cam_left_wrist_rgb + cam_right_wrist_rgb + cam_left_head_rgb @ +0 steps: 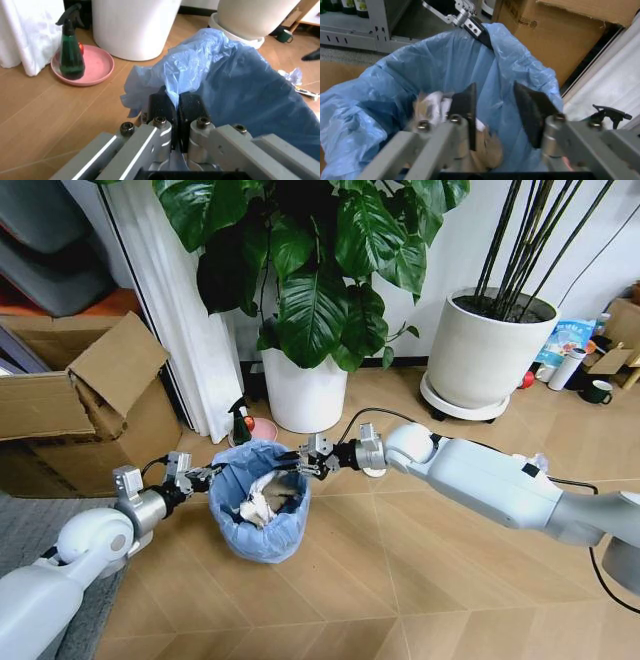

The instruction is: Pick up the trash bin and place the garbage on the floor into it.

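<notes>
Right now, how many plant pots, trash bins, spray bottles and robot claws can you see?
Big white plant pots: 2
Trash bin with blue bag: 1
Green spray bottle: 1, on a pink dish
Robot claws: 2, left claw pinching the bag, right claw open over the bin
Total: 6

Bin body: the trash bin (258,515) was wrapped all over in its blue bag, so I couldn't see its wall.
Bin contents: the garbage (262,500) lay inside the liner; crumpled white tissue and brown scraps.
My left fingers (162,108): tips were lost in the bag's folds.
My right fingers (465,108): they blocked part of the bin's inside.
Plant: top was cut off.
</notes>
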